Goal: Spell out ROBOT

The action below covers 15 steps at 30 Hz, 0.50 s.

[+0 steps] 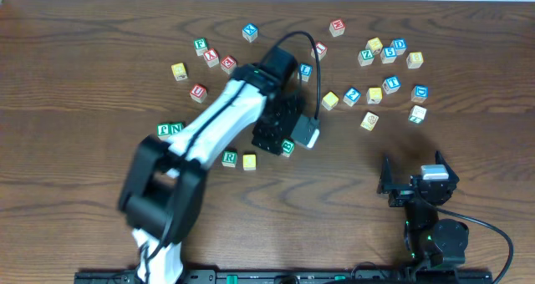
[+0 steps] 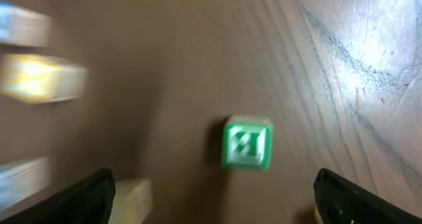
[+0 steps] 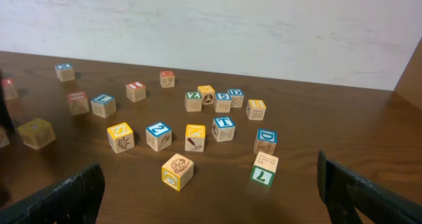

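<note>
Lettered wooden blocks lie scattered over the brown table [image 1: 100,33]. My left gripper [image 1: 282,139] is open and empty, low over the table's middle. A green-faced block [image 1: 287,148] lies just ahead of its fingers. In the blurred left wrist view that green block [image 2: 247,143] sits between and beyond the open fingers [image 2: 214,188], and a pale block [image 2: 134,199] lies by the left finger. A green R block [image 1: 229,158] and a yellow block [image 1: 249,161] stand side by side near the front. My right gripper [image 1: 415,184] is open and empty at the front right, also shown in its wrist view [image 3: 211,201].
A cluster of blocks lies at the back right [image 1: 384,63], with a blue D block [image 3: 224,128], a green-faced block [image 3: 264,169] and a yellow block [image 3: 177,171] nearest my right gripper. More blocks lie at the back left [image 1: 209,57], and two green ones at the left [image 1: 171,129].
</note>
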Available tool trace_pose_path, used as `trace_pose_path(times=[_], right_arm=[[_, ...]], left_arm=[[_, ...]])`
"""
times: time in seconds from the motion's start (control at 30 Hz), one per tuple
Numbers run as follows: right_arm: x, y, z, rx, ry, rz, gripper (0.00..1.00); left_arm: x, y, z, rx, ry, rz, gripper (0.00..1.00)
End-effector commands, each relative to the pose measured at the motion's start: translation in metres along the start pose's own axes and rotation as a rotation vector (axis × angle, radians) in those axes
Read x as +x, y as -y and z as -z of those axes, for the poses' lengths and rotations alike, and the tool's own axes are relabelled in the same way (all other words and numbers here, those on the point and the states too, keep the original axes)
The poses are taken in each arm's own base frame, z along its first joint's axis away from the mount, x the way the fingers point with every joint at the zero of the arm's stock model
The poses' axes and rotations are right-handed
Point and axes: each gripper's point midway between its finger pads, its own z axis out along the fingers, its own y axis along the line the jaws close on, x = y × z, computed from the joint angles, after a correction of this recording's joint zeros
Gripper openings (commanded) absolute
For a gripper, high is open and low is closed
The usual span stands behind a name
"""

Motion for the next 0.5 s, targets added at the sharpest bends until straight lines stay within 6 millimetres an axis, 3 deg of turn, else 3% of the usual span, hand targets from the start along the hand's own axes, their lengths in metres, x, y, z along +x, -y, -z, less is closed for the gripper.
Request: trace_pose_path(times=[0.0, 0.13, 0.2, 0.37, 0.47], right_arm=[[0.001, 0.003, 0.000, 0.015, -0.002, -0.010, 0.99], [0.001, 0.003, 0.000, 0.015, -0.002, -0.010, 0.99], [0.001, 0.003, 0.000, 0.015, -0.002, -0.009, 0.99], [0.001, 0.003, 0.000, 0.015, -0.002, -0.009, 0.99], [0.001, 0.003, 0.000, 0.015, -0.002, -0.010, 0.99]], left_arm=[[-0.016, -0.020, 0.069, -0.190, 0.018, 0.070, 0.95], [-0.024, -0.033, 0.112, -0.327, 0.066, 0.259, 0.95], [-0.024, -0.040, 0.132, -0.391, 0.114, 0.436, 0.95], [-0.013, -0.055, 0.157, -0.455, 0.275, 1.029, 0.95], [0.015, -0.058, 0.159, -0.531, 0.279, 1.476, 0.95]])
